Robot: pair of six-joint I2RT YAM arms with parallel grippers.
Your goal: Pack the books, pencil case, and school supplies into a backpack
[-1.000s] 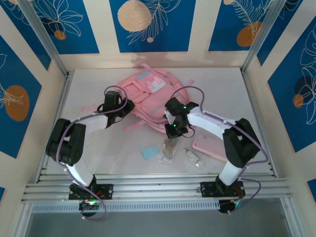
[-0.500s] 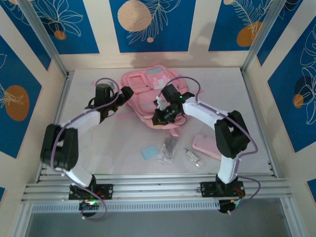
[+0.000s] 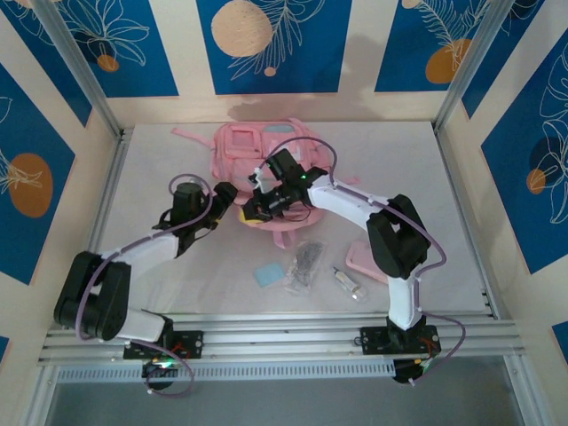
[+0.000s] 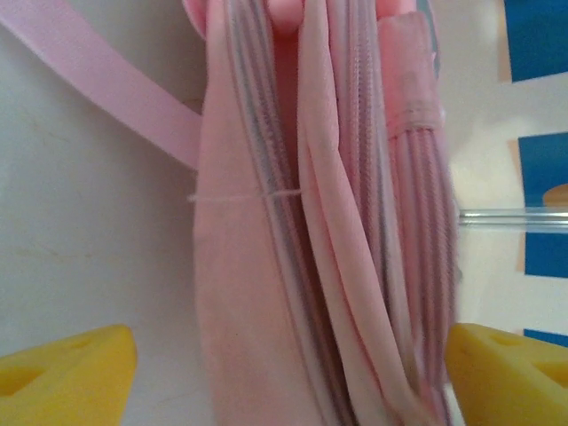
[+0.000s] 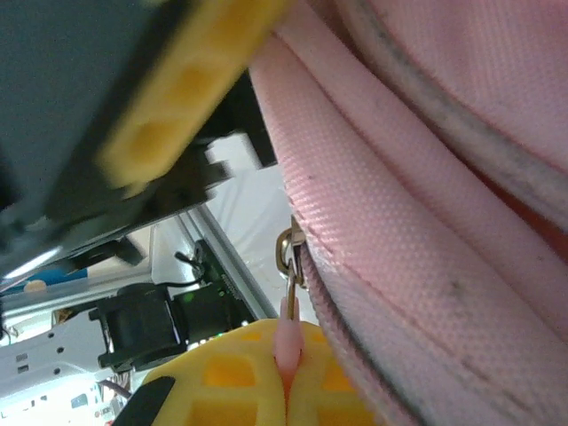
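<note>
soft pink backpack (image 3: 257, 146): right tool (image 5: 286, 377) clamped on small pink zipper pull (image 5: 287, 342); left tool (image 4: 288, 364) apart, straddling its edge. unbraced, backpack could drag, pull could slip.

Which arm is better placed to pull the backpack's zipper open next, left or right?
Right. The right gripper is shut on the pink zipper pull of the backpack. The left gripper stands open astride the backpack's edge, holding nothing, so it likely suits steadying.
</note>
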